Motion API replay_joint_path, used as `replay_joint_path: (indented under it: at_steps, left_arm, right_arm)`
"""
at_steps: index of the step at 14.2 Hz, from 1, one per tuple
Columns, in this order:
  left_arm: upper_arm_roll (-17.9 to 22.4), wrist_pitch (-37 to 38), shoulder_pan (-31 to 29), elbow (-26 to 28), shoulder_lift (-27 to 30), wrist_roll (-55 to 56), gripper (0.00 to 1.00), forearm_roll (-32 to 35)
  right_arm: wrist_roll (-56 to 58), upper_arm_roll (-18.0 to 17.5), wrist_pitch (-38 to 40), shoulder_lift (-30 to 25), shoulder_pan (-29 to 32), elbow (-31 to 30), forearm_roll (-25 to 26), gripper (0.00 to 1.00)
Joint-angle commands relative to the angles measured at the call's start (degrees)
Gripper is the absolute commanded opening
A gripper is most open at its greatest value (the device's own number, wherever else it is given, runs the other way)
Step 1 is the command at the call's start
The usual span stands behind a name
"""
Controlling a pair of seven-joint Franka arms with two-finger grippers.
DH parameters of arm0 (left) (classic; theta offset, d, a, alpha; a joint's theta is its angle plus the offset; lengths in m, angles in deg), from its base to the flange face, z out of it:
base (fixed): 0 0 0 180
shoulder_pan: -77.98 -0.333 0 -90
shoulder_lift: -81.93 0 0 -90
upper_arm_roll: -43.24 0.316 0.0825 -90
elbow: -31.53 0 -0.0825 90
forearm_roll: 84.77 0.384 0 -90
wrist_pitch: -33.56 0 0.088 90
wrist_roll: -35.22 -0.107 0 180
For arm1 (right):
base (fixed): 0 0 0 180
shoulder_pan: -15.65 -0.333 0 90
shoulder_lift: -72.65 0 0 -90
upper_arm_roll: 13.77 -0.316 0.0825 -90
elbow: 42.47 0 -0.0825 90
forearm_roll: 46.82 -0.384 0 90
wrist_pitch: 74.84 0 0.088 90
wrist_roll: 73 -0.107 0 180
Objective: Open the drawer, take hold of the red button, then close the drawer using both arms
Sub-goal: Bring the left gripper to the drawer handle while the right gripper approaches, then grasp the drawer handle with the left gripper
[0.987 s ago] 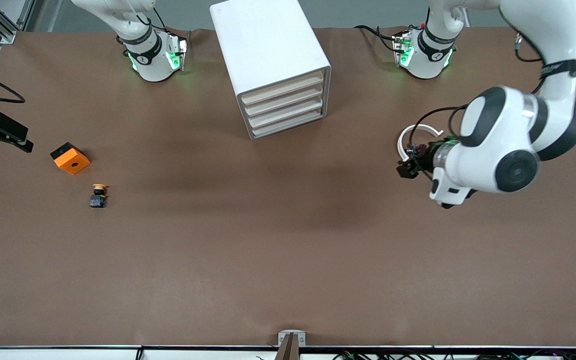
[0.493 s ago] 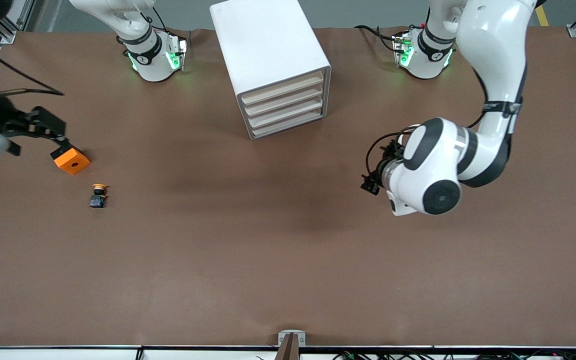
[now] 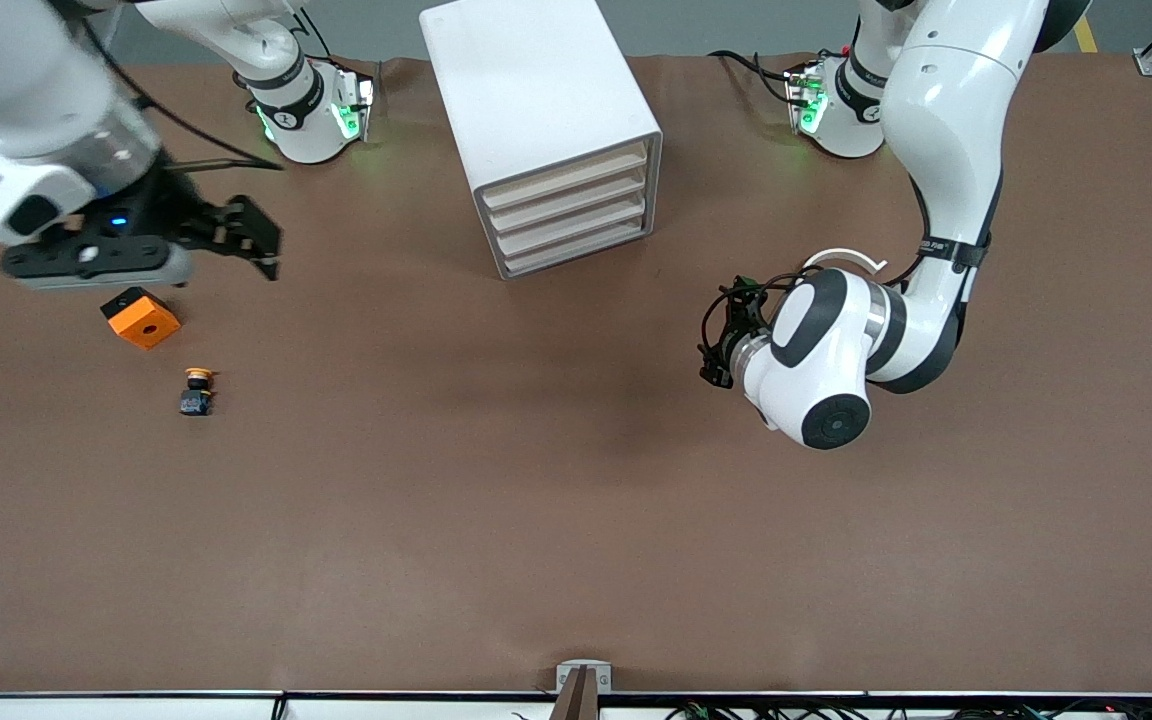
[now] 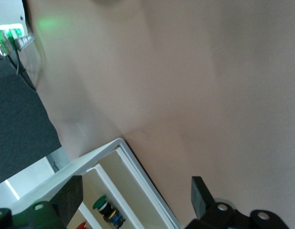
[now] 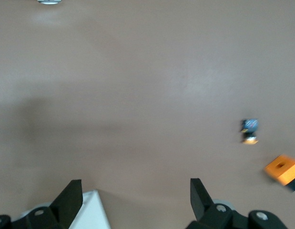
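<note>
The white drawer cabinet (image 3: 536, 100) stands toward the robots' bases, its stacked drawers (image 3: 569, 212) all shut. In the left wrist view the cabinet's front (image 4: 137, 191) shows, with a green-capped button (image 4: 100, 202) and a sliver of red (image 4: 81, 225) inside. I cannot tell whether the red sliver is the red-capped button. My left gripper (image 3: 719, 350) hangs in front of the drawers, open and empty (image 4: 135, 195). My right gripper (image 3: 261, 240) is open and empty (image 5: 135, 193) over the table between the orange cube and the cabinet.
An orange cube with a hole (image 3: 141, 320) and a button with an orange-yellow cap (image 3: 198, 390) lie toward the right arm's end of the table; both show in the right wrist view, cube (image 5: 282, 169) and button (image 5: 249, 131). A white ring (image 3: 841, 258) lies partly under the left arm.
The left arm has swung its gripper toward the cabinet's front. The right arm has come in from the table's end, over the orange cube, toward the cabinet.
</note>
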Motion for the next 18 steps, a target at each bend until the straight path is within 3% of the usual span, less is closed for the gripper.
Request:
replay_joint_path:
  at_steps: [1, 6, 12, 18]
  left_arm:
    - [0.22, 2.32, 0.10, -1.28, -1.03, 1.04, 1.00, -1.75]
    - [0.22, 5.23, 0.10, -1.28, -2.16, 5.23, 1.00, -2.36]
    - [0.22, 6.64, 1.15, -1.10, -5.07, 16.57, 1.00, -15.52]
    - [0.22, 6.64, 7.64, -0.05, -8.67, 24.77, 0.98, -25.72]
  right_arm:
    - [-10.55, 0.35, -0.79, 1.20, -4.07, 0.67, 0.39, 1.00]
    - [-34.62, 0.35, -4.31, 4.63, -11.55, 0.85, 0.12, 1.00]
    - [-56.51, 0.35, -6.86, 9.64, -16.73, 1.90, -0.14, 1.00]
    - [-67.60, 0.35, -6.95, 12.27, -17.89, 2.69, -0.67, 1.00]
